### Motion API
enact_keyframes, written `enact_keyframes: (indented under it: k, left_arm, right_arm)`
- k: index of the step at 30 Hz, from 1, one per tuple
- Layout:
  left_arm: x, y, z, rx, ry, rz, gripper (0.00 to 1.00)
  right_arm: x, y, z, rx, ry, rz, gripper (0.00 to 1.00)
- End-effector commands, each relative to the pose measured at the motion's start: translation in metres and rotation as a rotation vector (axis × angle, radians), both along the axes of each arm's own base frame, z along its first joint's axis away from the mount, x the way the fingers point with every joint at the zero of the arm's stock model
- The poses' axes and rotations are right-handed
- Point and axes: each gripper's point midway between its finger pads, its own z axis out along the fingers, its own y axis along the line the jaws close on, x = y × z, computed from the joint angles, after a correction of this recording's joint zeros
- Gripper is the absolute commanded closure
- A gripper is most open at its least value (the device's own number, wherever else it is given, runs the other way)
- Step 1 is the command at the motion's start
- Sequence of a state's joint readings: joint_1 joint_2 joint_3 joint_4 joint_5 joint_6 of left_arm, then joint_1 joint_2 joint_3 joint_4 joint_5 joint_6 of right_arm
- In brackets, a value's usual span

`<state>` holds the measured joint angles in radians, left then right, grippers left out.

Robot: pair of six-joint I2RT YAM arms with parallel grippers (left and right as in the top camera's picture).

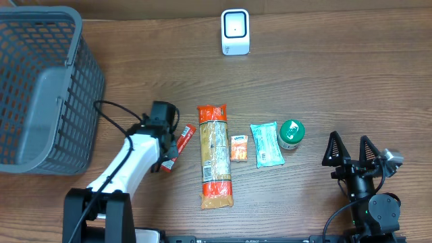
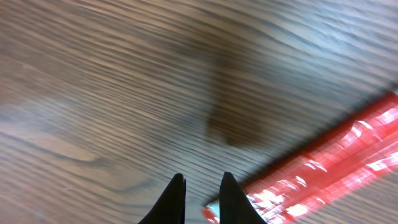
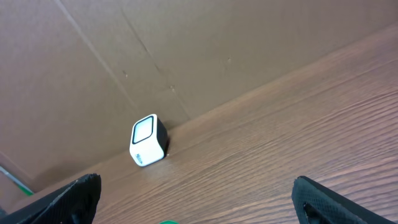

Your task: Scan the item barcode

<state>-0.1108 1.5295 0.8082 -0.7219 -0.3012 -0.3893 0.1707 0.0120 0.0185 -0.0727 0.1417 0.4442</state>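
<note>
A thin red packet (image 1: 187, 133) lies slanted on the wooden table, left of the row of items. My left gripper (image 1: 169, 150) is over its lower end. In the left wrist view the fingers of the left gripper (image 2: 202, 177) stand close together with nothing between them, and the shiny red packet (image 2: 329, 174) runs off to the right. The white scanner (image 1: 235, 32) stands at the back middle and also shows in the right wrist view as the scanner (image 3: 148, 140) by the wall. My right gripper (image 1: 352, 145) (image 3: 196, 180) is wide open and holds nothing.
A long orange pasta pack (image 1: 214, 155), a small orange packet (image 1: 238, 147), a teal pouch (image 1: 266, 144) and a green-lidded can (image 1: 291, 133) lie in a row mid-table. A grey basket (image 1: 40, 88) fills the back left corner.
</note>
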Motion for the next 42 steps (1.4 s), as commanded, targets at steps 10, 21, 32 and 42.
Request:
enact_keyframes:
  k: [10,21,32,42]
  left_arm:
    - [0.057,0.05,0.058,-0.092,-0.179,0.109,0.64]
    - [0.055,0.069,0.059,-0.087,-0.195,0.174,0.0]
    - [0.055,0.069,0.059,-0.087,-0.195,0.174,0.0]
    - [0.055,0.069,0.059,-0.087,-0.195,0.174,0.0]
  right_arm:
    - [0.0,-0.001,-0.002,-0.006,-0.002,-0.005,0.0]
    - [0.0,-0.001,-0.002,-0.006,-0.002,-0.005,0.0]
    - [0.0,-0.001,-0.002,-0.006,-0.002,-0.005,0.0]
    - [0.0,-0.001,-0.002,-0.006,-0.002,-0.005,0.0]
